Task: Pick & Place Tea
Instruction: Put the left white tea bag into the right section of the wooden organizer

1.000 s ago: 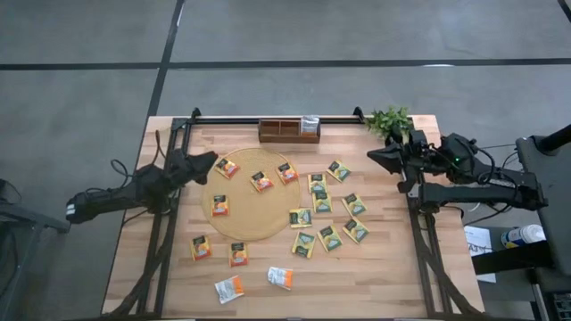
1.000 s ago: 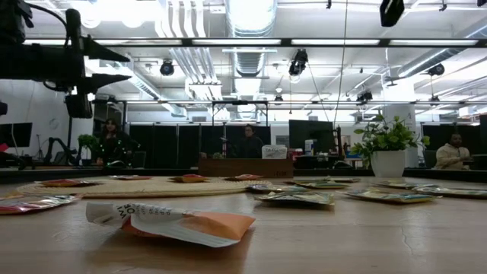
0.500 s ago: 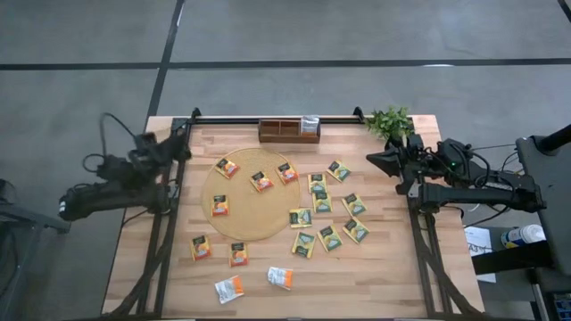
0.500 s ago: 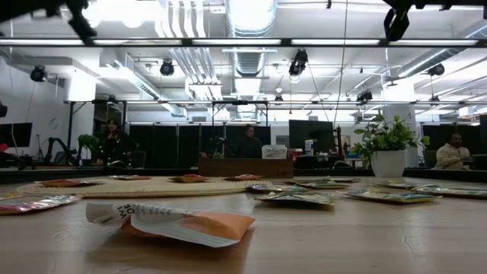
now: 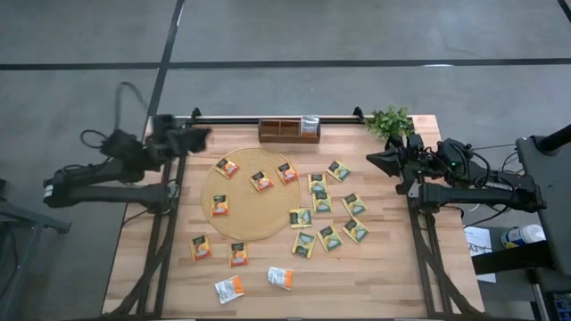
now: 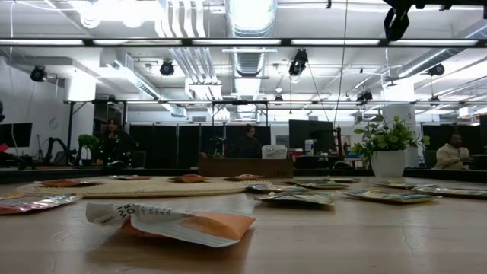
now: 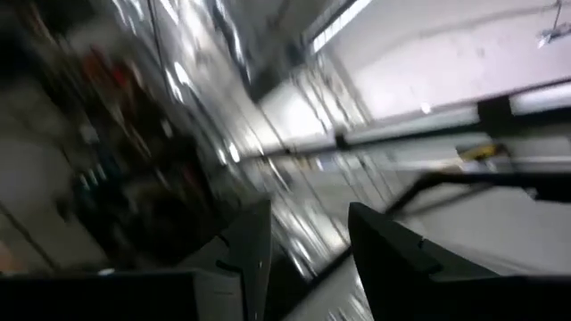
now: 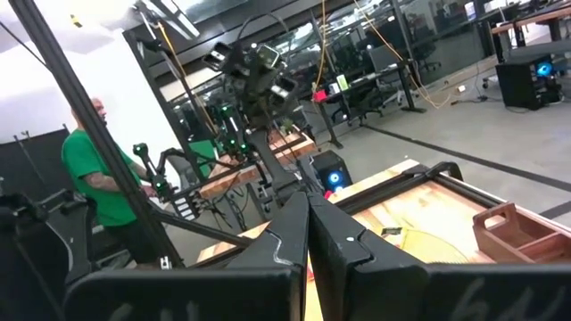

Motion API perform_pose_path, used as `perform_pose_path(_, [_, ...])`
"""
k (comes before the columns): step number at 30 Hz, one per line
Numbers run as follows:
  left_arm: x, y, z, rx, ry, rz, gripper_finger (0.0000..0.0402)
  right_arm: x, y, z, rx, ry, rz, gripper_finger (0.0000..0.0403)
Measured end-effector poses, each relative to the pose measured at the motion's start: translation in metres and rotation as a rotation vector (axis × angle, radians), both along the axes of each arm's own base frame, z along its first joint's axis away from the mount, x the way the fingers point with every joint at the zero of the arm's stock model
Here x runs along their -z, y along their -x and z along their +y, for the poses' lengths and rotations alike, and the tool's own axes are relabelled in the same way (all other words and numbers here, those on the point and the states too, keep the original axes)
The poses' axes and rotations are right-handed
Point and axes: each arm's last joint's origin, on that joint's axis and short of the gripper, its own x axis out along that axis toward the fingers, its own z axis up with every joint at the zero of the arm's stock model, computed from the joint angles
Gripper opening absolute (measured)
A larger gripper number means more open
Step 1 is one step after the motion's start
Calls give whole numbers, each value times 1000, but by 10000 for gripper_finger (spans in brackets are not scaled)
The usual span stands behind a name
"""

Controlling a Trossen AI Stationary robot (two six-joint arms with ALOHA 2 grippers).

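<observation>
Tea sachets lie flat and scattered: orange ones on the round tan mat, green-yellow ones on the bare wood to its right, and two white ones near the table's near edge, the closest showing in the low view. One white sachet stands in the wooden tray's right compartment. My left gripper hangs open over the table's far left corner, its fingers apart. My right gripper is shut, raised over the table's right side. Neither touches anything.
The brown three-compartment tray sits at the middle of the far edge, just in front of a black rail. A potted plant stands at the far right corner, just beyond my right gripper. Black frame rails run along both side edges. People sit in the room behind.
My left arm has pulled back from over the mat's left edge toward the table's left edge, risen out of the low view, then swung toward the far left corner. No sachet has moved.
</observation>
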Motion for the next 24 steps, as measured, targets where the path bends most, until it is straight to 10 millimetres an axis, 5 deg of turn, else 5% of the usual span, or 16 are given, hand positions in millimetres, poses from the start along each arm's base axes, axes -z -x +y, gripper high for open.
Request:
perform_pose_path(8, [-20,-53,-27,346,19,182,145,0,0,0,0,3,0,8])
perform_pose_path(13, [-41,-65,-59,526,92,347,145,0,0,0,0,4,1,8])
perform_pose_path(18, [-42,-61,-91,562,274,681,145,0,0,0,1,13,2,9])
perform_pose_path(24, [-52,-39,-123,469,465,812,145,0,0,0,6,56,6,9])
